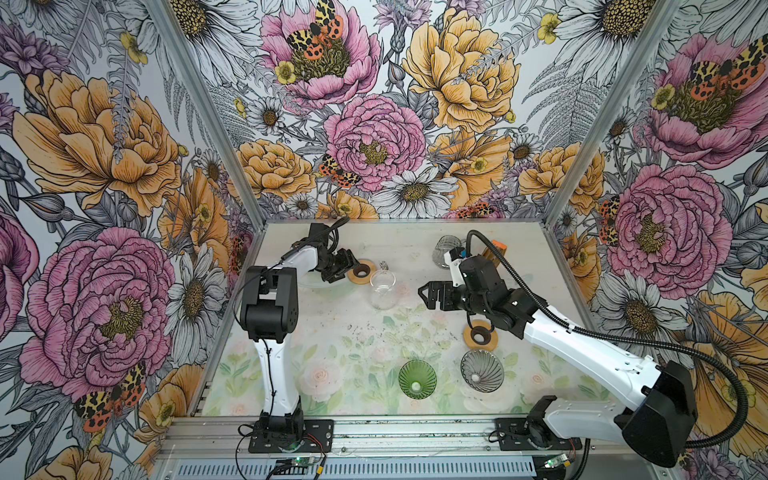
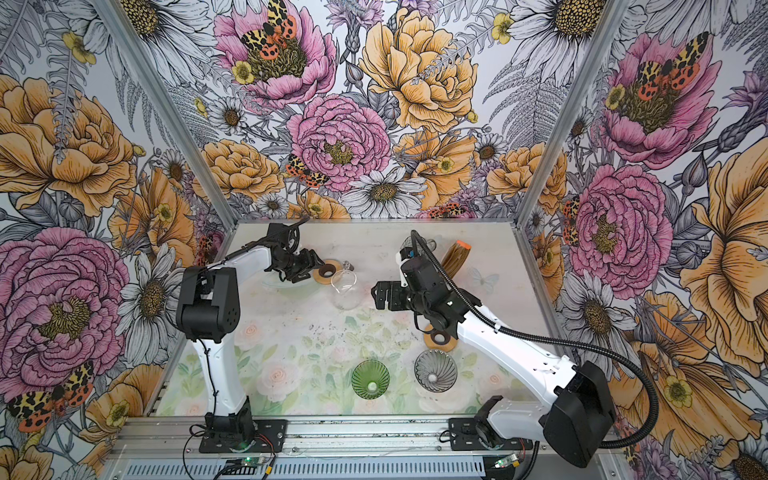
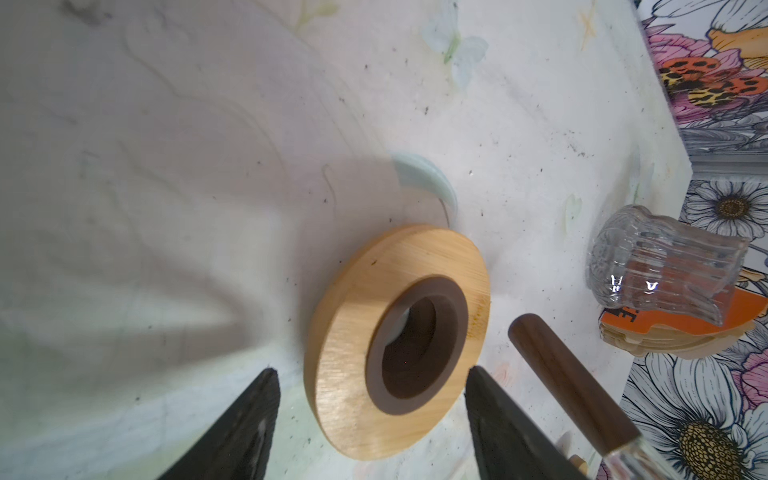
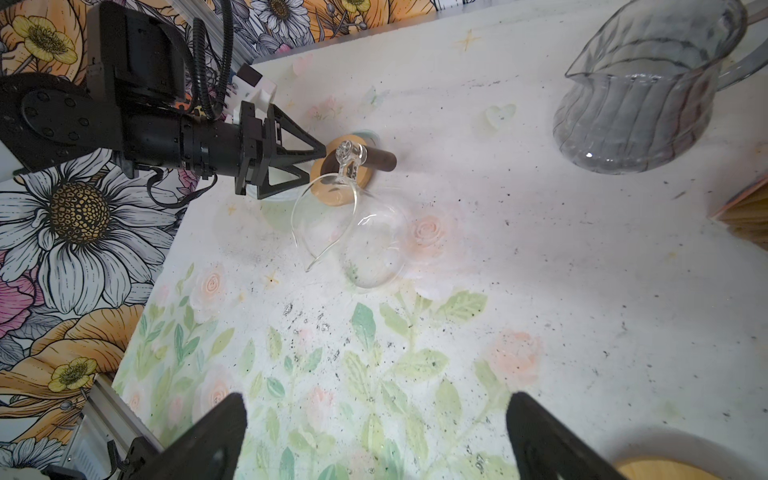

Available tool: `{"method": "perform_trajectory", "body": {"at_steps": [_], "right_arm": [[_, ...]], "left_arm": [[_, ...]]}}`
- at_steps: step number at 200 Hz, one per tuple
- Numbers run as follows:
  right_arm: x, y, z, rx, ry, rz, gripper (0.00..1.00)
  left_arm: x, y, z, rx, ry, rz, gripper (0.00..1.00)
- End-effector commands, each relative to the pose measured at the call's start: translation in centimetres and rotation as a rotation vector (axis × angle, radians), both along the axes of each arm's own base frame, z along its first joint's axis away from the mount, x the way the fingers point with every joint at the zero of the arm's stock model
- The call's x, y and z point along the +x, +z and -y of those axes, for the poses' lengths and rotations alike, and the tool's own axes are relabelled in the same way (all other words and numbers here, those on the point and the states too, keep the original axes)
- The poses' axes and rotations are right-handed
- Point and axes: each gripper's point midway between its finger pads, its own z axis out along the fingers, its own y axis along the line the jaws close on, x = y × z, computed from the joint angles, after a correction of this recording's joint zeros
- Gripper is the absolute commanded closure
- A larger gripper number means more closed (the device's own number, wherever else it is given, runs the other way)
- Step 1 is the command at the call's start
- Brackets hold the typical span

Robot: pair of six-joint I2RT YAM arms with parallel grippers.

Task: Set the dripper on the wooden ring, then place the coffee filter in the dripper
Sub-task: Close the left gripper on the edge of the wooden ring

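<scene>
- Left hand (image 3: 372,370): at 11 o'clock on the bench (image 1: 332,332), jaws apart astride the wooden ring (image 3: 399,340), not clamped on it.
- Right hand (image 1: 423,296): mid-bench, jaws spread wide, empty.
- Coffee filter stack (image 2: 455,257): at 1 o'clock, behind the right arm, just beside the grey glass jug (image 1: 446,249); neither hand is on it.
- Green dripper (image 1: 417,379) at 6 o'clock, grey dripper (image 1: 482,370) at 5 o'clock; both without paper.
- Hazard: the ring, pinched off-centre, may skid into the clear glass vessel (image 1: 382,289) just beside it.
- Hazard: a reach for the filters may knock the jug. The thin pleated papers will probably lift several together or crumple.
</scene>
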Motion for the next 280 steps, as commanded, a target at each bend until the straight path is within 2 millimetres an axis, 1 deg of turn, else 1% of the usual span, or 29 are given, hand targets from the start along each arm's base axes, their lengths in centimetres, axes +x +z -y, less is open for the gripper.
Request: {"method": "perform_trajectory", "body": {"at_steps": [1, 20, 40, 80, 134, 152, 165, 201, 225, 268, 280], "right_arm": [[-0.2, 0.7, -0.3, 0.032, 0.012, 0.023, 0.01], [-0.2, 0.6, -0.2, 0.030, 0.010, 0.022, 0.00], [-0.3, 0.5, -0.1, 0.029, 0.005, 0.021, 0.01], [-0.5, -0.1, 0.1, 0.025, -0.002, 0.007, 0.01], [-0.5, -0.1, 0.3, 0.024, -0.011, 0.012, 0.02], [-0.5, -0.3, 0.3, 0.021, -0.011, 0.008, 0.02], [-0.5, -0.4, 0.4, 0.020, -0.015, 0.006, 0.02], [-0.4, -0.6, 0.3, 0.017, -0.015, 0.002, 0.03], [-0.3, -0.5, 0.2, 0.019, -0.013, 0.000, 0.03], [-0.2, -0.4, 0.0, 0.019, -0.009, 0.001, 0.03], [-0.2, -0.4, 0.0, 0.020, -0.010, 0.002, 0.03]], "left_arm": [[0.9, 0.8, 0.8, -0.016, -0.039, 0.044, 0.29], [0.8, 0.4, 1.1, -0.030, -0.048, 0.033, 0.30], [0.9, 0.4, 1.4, -0.029, -0.053, 0.035, 0.32], [1.2, -0.1, 1.5, -0.043, -0.042, 0.020, 0.36], [1.4, -1.0, 1.7, -0.051, -0.030, -0.004, 0.37], [1.5, -1.1, 1.7, -0.053, -0.026, -0.008, 0.40], [1.6, -1.0, 1.8, -0.057, -0.025, -0.006, 0.44], [2.0, -0.8, 1.9, -0.066, -0.019, -0.003, 0.47], [2.3, -0.2, 1.8, -0.070, -0.010, 0.013, 0.52], [2.8, 0.8, 1.7, -0.084, -0.006, 0.035, 0.59], [2.7, 0.8, 1.7, -0.089, -0.006, 0.033, 0.60]]}}
